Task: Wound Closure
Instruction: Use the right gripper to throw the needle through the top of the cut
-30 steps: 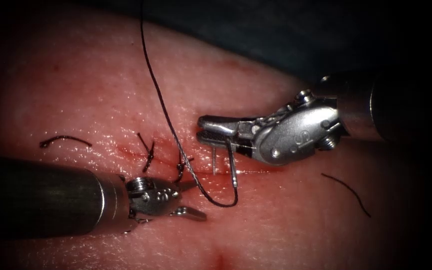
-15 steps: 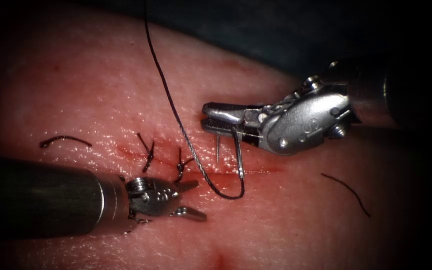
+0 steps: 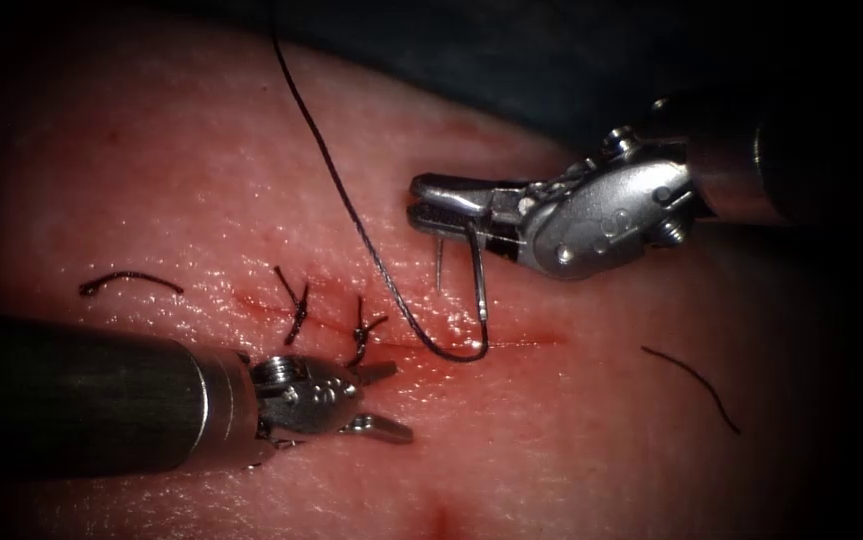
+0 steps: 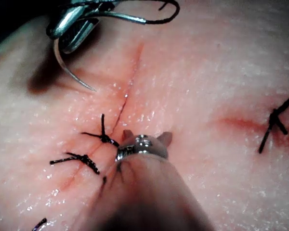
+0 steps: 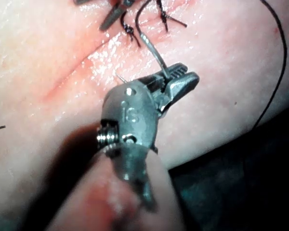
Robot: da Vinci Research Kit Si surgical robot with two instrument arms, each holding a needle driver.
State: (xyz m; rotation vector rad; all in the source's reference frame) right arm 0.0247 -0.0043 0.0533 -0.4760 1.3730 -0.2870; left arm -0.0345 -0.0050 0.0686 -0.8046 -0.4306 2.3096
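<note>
My right tool (image 3: 417,202) comes in from the right and is shut on the curved needle (image 3: 478,285) near the middle of its curve. Both needle ends hang down above the open right stretch of the cut (image 3: 521,342), free of the tissue (image 3: 151,180). The dark thread (image 3: 351,210) leaves the needle's rear end, loops low over the cut and rises away beyond the far edge. My left tool (image 3: 401,400) rests near the stitched left part, open and holding nothing. The right wrist view has the jaws (image 5: 190,73) clamped on the needle (image 5: 154,53).
Two tied stitches (image 3: 296,305) (image 3: 363,335) cross the cut's left part, also as stitches (image 4: 103,137) (image 4: 82,159). Cut ends of thread lie at the left (image 3: 131,280) and right (image 3: 691,385). Red fluid (image 3: 441,520) marks the near tissue.
The right tool has risen and shifted slightly right and away with the needle. The thread loop has been drawn up from the near side onto the cut. The left tool has stayed still.
</note>
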